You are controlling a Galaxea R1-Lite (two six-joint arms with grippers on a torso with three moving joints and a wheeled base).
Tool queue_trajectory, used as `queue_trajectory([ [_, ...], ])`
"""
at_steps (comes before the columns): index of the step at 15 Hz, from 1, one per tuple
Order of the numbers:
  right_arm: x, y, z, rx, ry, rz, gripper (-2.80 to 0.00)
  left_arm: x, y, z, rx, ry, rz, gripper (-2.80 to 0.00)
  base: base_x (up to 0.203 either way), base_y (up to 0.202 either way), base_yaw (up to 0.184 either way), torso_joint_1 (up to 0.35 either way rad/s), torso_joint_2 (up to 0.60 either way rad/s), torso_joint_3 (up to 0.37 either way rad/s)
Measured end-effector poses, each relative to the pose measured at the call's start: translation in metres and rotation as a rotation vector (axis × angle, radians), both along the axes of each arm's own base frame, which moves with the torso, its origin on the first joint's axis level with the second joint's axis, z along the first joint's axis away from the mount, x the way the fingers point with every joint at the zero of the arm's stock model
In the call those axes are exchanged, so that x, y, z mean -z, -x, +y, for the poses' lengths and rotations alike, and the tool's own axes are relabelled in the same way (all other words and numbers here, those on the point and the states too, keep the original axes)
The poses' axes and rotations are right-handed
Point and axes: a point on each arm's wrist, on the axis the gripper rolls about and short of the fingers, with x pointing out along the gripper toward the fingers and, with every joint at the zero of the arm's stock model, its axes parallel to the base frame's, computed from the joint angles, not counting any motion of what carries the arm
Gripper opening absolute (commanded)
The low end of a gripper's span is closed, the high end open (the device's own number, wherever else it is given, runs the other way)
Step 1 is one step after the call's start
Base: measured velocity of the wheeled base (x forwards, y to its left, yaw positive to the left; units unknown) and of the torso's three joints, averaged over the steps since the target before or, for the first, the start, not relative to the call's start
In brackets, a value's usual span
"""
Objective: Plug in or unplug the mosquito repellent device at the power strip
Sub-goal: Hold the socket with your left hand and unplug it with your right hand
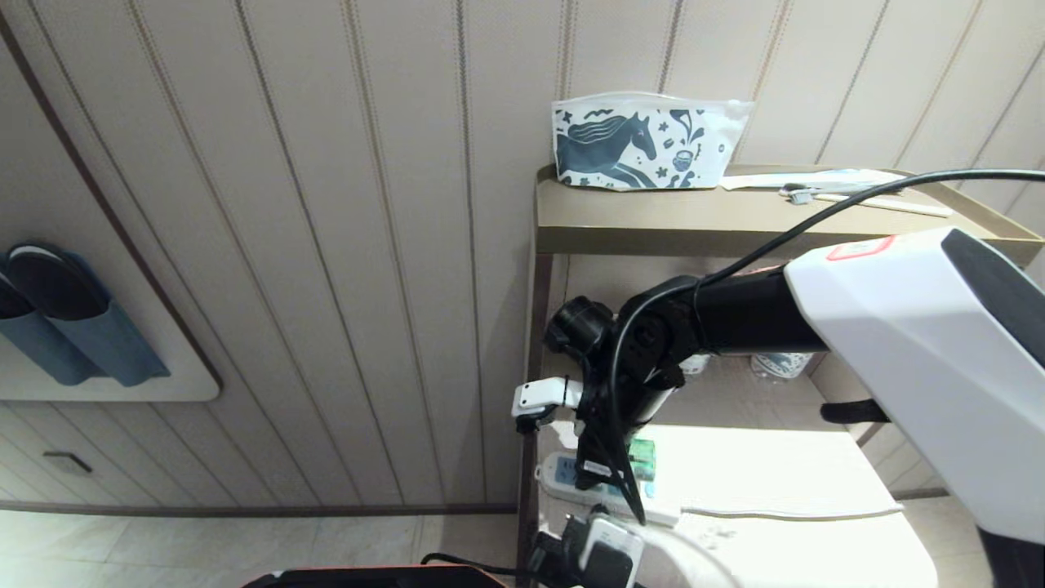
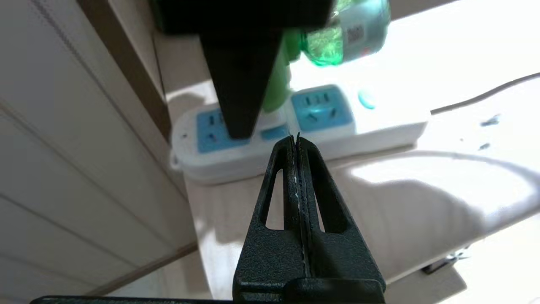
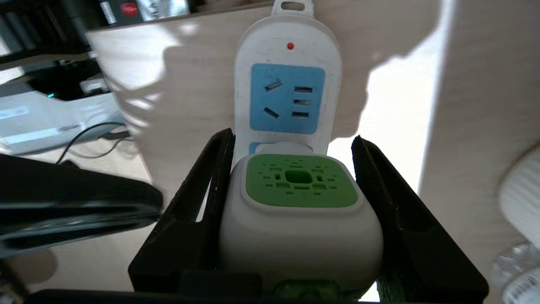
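Right hand (image 3: 295, 211) pinched white-headed, green-centred mosquito repellent device (image 3: 300, 211) at white blue-socketed power strip's (image 3: 287, 76) middle socket, 6 o'clock of the free socket, for plug alignment. Left hand (image 2: 296, 141) pressed together, beside strip.

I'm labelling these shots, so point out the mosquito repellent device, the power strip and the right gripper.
mosquito repellent device (image 3: 301, 185): right wrist view, on its green centre.
power strip (image 3: 287, 98): right wrist view, on the free light-blue socket face.
right gripper (image 3: 295, 145): right wrist view, midway between the fingertips flanking the device.
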Motion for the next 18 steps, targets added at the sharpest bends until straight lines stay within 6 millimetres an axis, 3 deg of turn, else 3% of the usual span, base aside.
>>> queue_trajectory([
  [5, 0.000, 0.000, 0.001, 0.000, 0.001, 0.000, -2.80, 0.004, 0.006, 0.005, 0.007, -0.030, 0.010, -2.80, 0.000, 0.000, 0.000, 0.000, 0.00, 0.000],
  [11, 0.002, -0.001, 0.002, -0.001, 0.002, 0.001, -2.80, 0.011, 0.009, -0.014, 0.041, -0.019, -0.018, -2.80, 0.000, 0.000, 0.000, 0.000, 0.00, 0.000],
  [18, -0.003, 0.000, 0.002, -0.001, -0.006, -0.009, -2.80, 0.019, 0.008, -0.018, 0.039, -0.025, -0.016, -2.80, 0.000, 0.000, 0.000, 0.000, 0.00, 0.000],
])
